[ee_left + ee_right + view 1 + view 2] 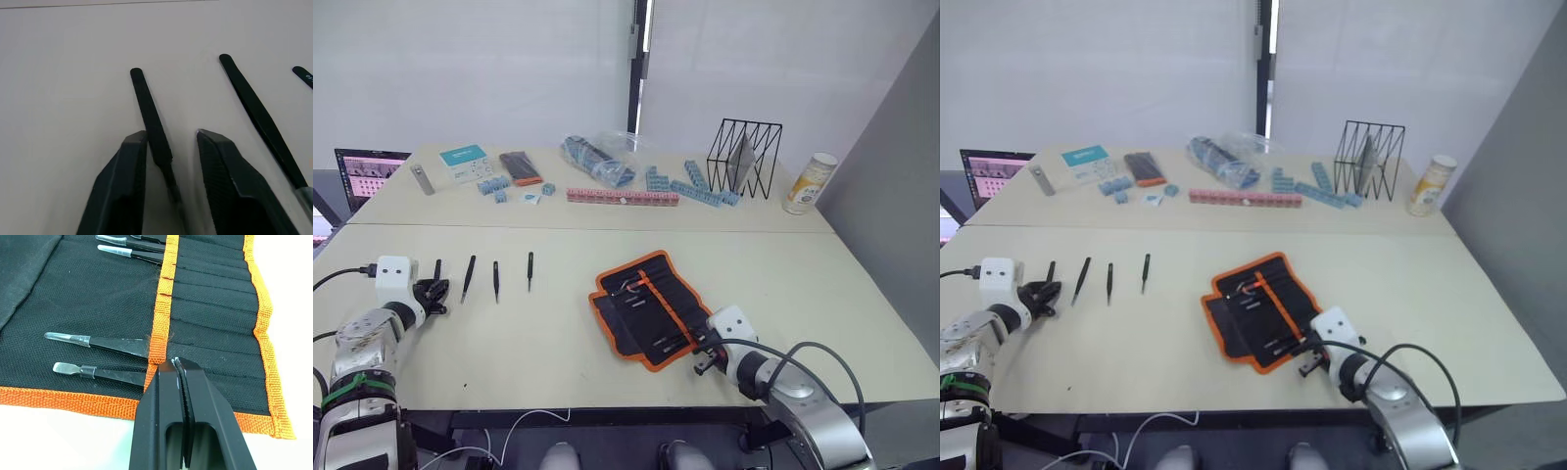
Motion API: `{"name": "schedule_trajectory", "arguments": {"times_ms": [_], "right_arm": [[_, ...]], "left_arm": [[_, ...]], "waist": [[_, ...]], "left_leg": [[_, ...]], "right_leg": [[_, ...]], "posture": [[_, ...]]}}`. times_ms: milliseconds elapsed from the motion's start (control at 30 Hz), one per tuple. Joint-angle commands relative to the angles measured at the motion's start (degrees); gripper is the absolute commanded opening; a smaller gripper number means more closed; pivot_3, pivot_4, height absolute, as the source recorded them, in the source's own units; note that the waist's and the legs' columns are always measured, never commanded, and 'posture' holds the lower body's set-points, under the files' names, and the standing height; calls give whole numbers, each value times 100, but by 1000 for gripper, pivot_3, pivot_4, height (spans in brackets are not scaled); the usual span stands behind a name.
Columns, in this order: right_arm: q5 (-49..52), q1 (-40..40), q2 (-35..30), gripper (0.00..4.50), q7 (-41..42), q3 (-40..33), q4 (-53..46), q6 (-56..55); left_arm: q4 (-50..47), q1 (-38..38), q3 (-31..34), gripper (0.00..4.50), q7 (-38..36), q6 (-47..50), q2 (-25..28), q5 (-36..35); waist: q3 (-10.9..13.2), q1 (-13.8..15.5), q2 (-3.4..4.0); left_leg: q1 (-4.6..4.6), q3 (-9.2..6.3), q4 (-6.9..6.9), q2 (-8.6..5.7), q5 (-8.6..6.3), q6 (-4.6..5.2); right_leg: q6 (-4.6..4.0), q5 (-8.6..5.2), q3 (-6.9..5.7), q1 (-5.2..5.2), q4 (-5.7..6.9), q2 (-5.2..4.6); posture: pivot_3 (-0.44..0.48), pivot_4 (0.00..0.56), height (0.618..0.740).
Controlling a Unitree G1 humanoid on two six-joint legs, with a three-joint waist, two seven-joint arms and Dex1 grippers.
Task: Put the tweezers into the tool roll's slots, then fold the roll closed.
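Near the worktop's front edge, the right claw sits at the open tool roll's near corner, while four tweezers lie in a row toward the left edge, the left claw at the outermost. Seen from the left wrist, spread fingers straddle that slim, stiff, likely slippery piece; mid-shaft looks the surest hold. Seen from the right wrist, the claw, pressed together, rests at the near end of the orange strip beside the slots; the fabric looks soft.

Bench: four tweezers in a row at left; tool roll open at right, lying flat.
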Motion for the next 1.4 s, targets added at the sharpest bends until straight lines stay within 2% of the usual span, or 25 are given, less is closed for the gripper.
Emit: {"name": "schedule_trajectory", "arguments": {"times_ms": [33, 200, 333, 533, 700, 767, 867, 933, 1033, 1100, 1200, 1300, 1400], "right_arm": [[-5, 265, 54, 0, 91, 399, 432, 213], [-31, 386, 138, 0, 96, 412, 652, -80], [-23, 444, 140, 0, 126, 382, 733, -194], [20, 508, 152, 0, 193, 345, 895, -334], [14, 607, 124, 0, 335, 364, 1195, -618], [3, 606, 91, 0, 413, 356, 1340, -715], [1, 576, 45, 0, 480, 347, 1460, -790], [5, 539, 36, 0, 499, 345, 1492, -795], [-3, 496, 29, 0, 515, 324, 1530, -799], [-23, 488, 33, 0, 515, 321, 1544, -809], [-46, 494, 51, 0, 486, 316, 1533, -807], [-55, 556, 57, 0, 445, 302, 1473, -804], [-61, 615, 82, 0, 387, 303, 1441, -807]], "left_arm": [[205, 19, -186, 13, -81, 65, -81, 88], [-34, 104, -39, 13, -48, 63, 34, -6], [-770, 285, 177, 13, -122, 191, 252, -198], [-2642, 528, 585, 13, -384, 999, 635, -776], [-4489, 470, 354, 13, -929, 2332, 858, -1658], [-5140, 167, -167, 13, -1204, 2976, 786, -2058], [-5569, -351, -923, 13, -1369, 3592, 519, -2310], [-5632, -593, -1246, 13, -1402, 3812, 368, -2315], [-5812, -778, -2171, 13, -1429, 4095, -150, -2196], [-5906, -761, -2631, 13, -1476, 4151, -303, -2035], [-6112, -714, -3162, 13, -1463, 4244, -343, -1777], [-6379, -700, -3447, 13, -1330, 4756, -274, -1734], [-6547, -772, -3902, 13, -1255, 4854, -119, -1358]], "waist": [[-1, -6, -1], [-1, -40, -1], [1, -93, -15], [14, -119, -143], [14, -129, -150], [16, -109, -153], [16, -97, -153], [17, -114, -151], [17, -117, -153], [17, -130, -154], [18, -157, -155], [20, -150, -154], [21, -135, -151]], "left_leg": [[0, 0, 0, 0, 0, 0], [2, 0, -2, 0, -1, -1], [-5, -3, -5, 0, -1, -2], [-32, -1, -35, 2, -9, -15], [-10, 4, -60, 4, -27, -43], [-1, 7, -67, 4, -28, -44], [10, 6, -63, 4, -28, -44], [19, 4, -52, 3, -28, -43], [18, 3, -49, 3, -29, -42], [42, 2, -49, 3, -37, -37], [37, 2, -45, 3, -42, -37], [39, -1, -45, 3, -43, -35], [47, -3, -41, 3, -44, -36]], "right_leg": [[0, 0, 0, 1, -1, 0], [0, 0, 0, 0, -2, -1], [0, 0, -1, -6, -7, -2], [-2, 1, -2, -42, -7, -2], [-5, 0, -3, -41, -5, -1], [-6, -1, -2, -38, -4, -1], [-8, -2, 1, -33, -7, 4], [-7, -3, 2, -20, -9, 8], [-7, -3, 11, -7, -8, 15], [-6, -4, 12, 16, -16, 18], [-6, -4, 18, 32, -15, 22], [-6, -4, 18, 30, -12, 23], [-6, -4, 17, 18, -27, 21]], "posture": [[0, 150, 738], [0, 150, 738], [0, 150, 738], [0, 150, 738], [0, 150, 738], [0, 150, 738], [0, 150, 738], [0, 150, 738], [0, 150, 738], [0, 150, 738], [0, 150, 738], [0, 150, 738], [0, 150, 738]]}}
